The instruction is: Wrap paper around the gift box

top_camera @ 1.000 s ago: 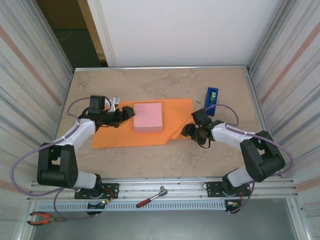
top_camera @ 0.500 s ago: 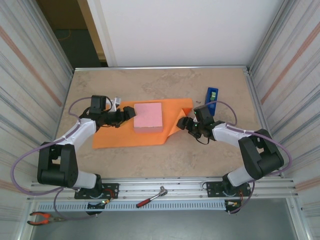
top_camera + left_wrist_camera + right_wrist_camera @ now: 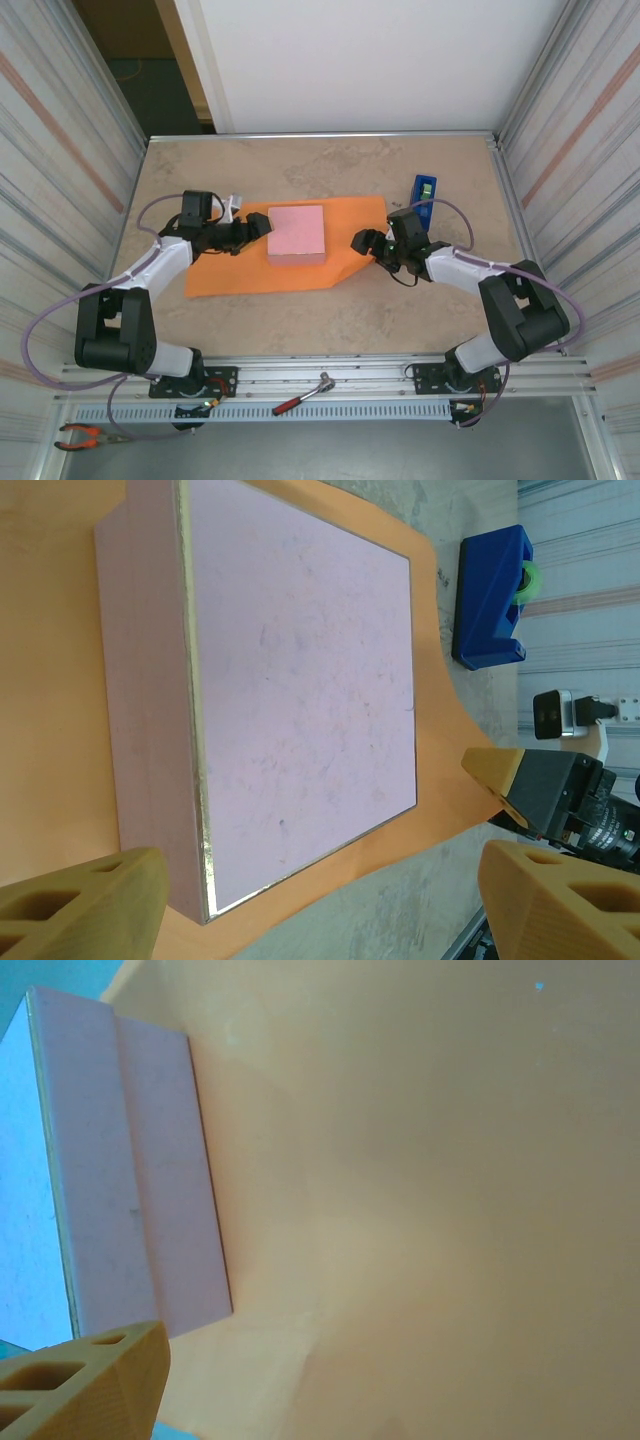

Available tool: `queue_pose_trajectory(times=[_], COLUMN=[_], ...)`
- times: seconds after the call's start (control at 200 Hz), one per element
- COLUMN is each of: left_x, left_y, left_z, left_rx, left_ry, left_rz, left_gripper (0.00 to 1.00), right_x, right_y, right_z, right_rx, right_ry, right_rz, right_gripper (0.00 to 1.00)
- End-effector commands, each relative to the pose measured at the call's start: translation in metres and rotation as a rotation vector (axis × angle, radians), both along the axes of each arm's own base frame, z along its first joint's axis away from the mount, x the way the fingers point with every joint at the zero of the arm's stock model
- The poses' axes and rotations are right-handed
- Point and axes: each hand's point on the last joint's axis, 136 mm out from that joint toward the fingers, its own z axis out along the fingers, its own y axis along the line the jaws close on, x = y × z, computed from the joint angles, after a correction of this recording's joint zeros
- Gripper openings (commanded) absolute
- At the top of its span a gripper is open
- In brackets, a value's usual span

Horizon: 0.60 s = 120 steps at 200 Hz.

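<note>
The flat pale pink square gift box is seen resting on the thin orange paper sheet. The left gripper is spread beside it; the right gripper is open at the paper's raised edge.

Even, bright overhead light, soft short shadows on the table, no glare, overhead view sharp, right wrist view hazy, close fingers blurred
</note>
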Motion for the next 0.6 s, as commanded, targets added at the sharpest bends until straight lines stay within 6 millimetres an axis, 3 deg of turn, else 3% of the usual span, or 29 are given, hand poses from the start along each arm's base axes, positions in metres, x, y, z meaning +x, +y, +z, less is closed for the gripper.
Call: queue_pose_trajectory(times=[0.0,0.23,0.426,0.531,0.596], left_x=[0.003,0.004,0.006,0.006,0.006], left_y=[-0.003,-0.005,-0.006,-0.008,-0.010], left_z=[0.010,0.015,0.018,0.022,0.025], left_rx=[-0.012,-0.023,-0.033,-0.043,-0.047], left_ry=[-0.013,-0.024,-0.027,-0.032,-0.036], left_rz=[-0.005,-0.013,-0.018,-0.024,-0.028], left_gripper=[0.82,0.82,0.81,0.82,0.82], right_x=[-0.006,-0.029,-0.038,-0.039,-0.038], right_y=[-0.002,-0.020,-0.024,-0.018,-0.008], right_z=[0.013,0.003,0.003,0.011,0.019], right_rx=[-0.008,-0.058,-0.087,-0.106,-0.117], right_ry=[-0.024,0.013,0.035,0.033,0.023], right_rz=[0.015,-0.007,0.009,0.047,0.087], right_gripper=[0.76,0.70,0.57,0.37,0.18])
